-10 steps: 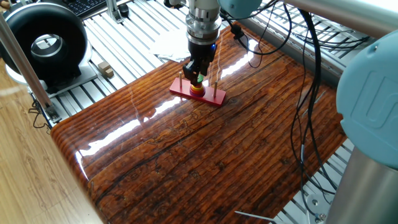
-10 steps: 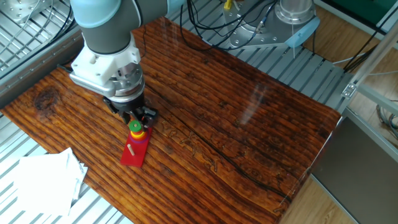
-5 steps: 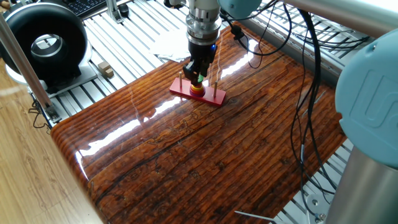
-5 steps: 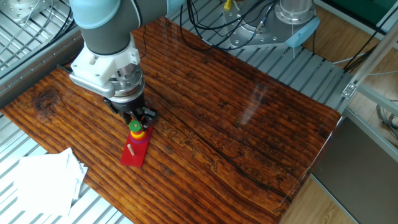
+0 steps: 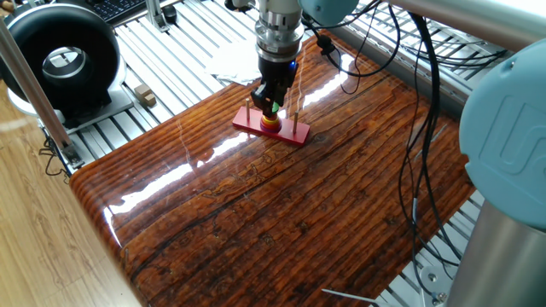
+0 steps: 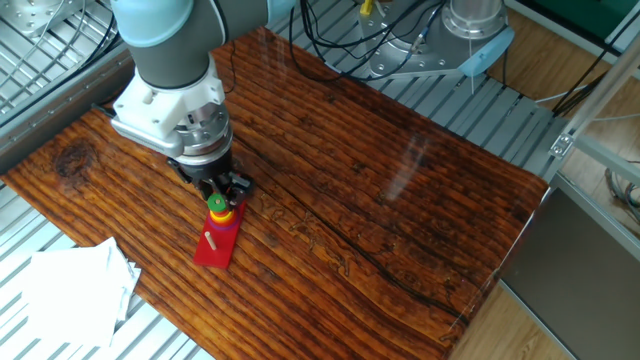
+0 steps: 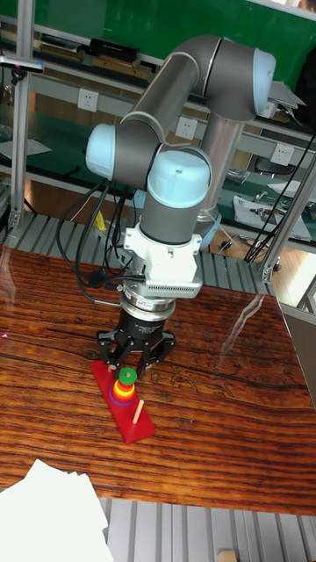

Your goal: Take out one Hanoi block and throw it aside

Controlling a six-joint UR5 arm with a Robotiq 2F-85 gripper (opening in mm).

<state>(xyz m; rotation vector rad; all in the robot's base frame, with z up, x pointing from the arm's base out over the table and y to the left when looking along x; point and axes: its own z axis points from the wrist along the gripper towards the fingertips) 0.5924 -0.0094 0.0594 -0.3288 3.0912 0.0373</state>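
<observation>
The Hanoi block (image 7: pixel 127 376) is a small green ring on top of a yellow and red stack on a red base (image 7: pixel 133 414). That base lies on the wooden table (image 5: pixel 281 213). My gripper (image 7: pixel 129 362) points straight down over the stack, its dark fingers standing close on either side of the green ring (image 6: pixel 216 204). Between those fingers the ring (image 5: pixel 273 107) shows just above the yellow ring. I cannot make out whether the pads touch it. A bare wooden peg (image 7: pixel 136 407) stands on the near end of the base.
White paper sheets (image 6: pixel 70 290) lie off the table's corner by the base. A black round device (image 5: pixel 60 60) and a small wooden block (image 5: pixel 143 94) sit on the slatted metal frame. Cables (image 5: pixel 418 128) hang along the far side, beside the robot's column (image 5: pixel 503 170).
</observation>
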